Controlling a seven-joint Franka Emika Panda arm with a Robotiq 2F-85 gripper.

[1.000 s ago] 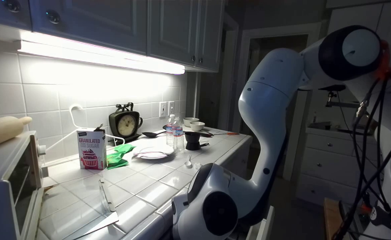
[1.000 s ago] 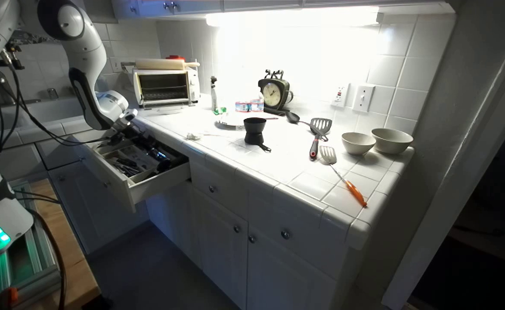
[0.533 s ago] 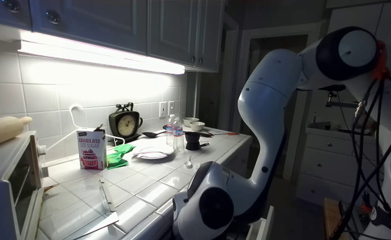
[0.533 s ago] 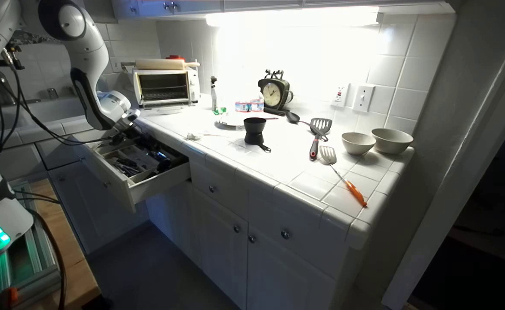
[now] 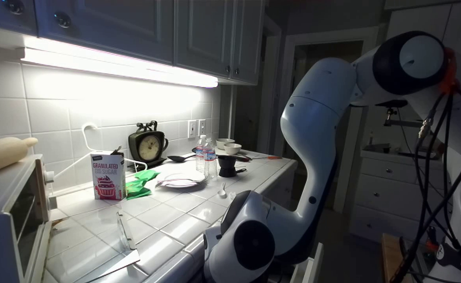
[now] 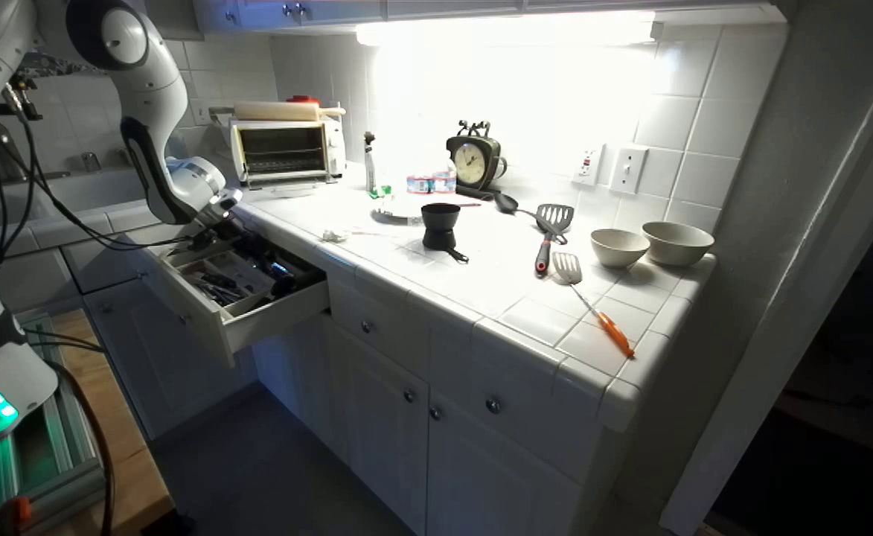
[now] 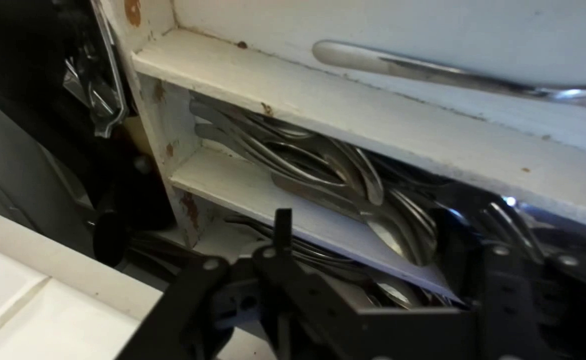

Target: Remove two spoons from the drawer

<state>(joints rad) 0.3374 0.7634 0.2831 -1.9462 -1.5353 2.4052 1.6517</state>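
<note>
The drawer (image 6: 246, 331) is pulled out and shows in both exterior views, its edge (image 5: 313, 263) low in the frame. In the wrist view its wooden dividers (image 7: 352, 107) part it into compartments. Metal spoons (image 7: 392, 235) lie heaped with other cutlery in the middle compartment. My gripper (image 7: 362, 218) reaches down into the drawer with its jaws apart, one finger (image 7: 283, 227) over the lower divider, the other darkly merged with the cutlery. The spoon bowls appear between the fingers, not visibly pinched. Contact with them cannot be made out.
A loose metal utensil (image 7: 422, 70) lies in the upper compartment. Dark tools (image 7: 90, 95) fill the left one. The tiled counter (image 5: 163, 236) borders the drawer, bearing a metal bracket (image 5: 126, 236), plates (image 5: 181, 179), bottles (image 5: 210, 161) and a small white scoop (image 5: 222, 192).
The arm's wrist has shifted slightly toward the counter over the first half second, then stayed almost still. The drawer and the counter's objects look the same.
</note>
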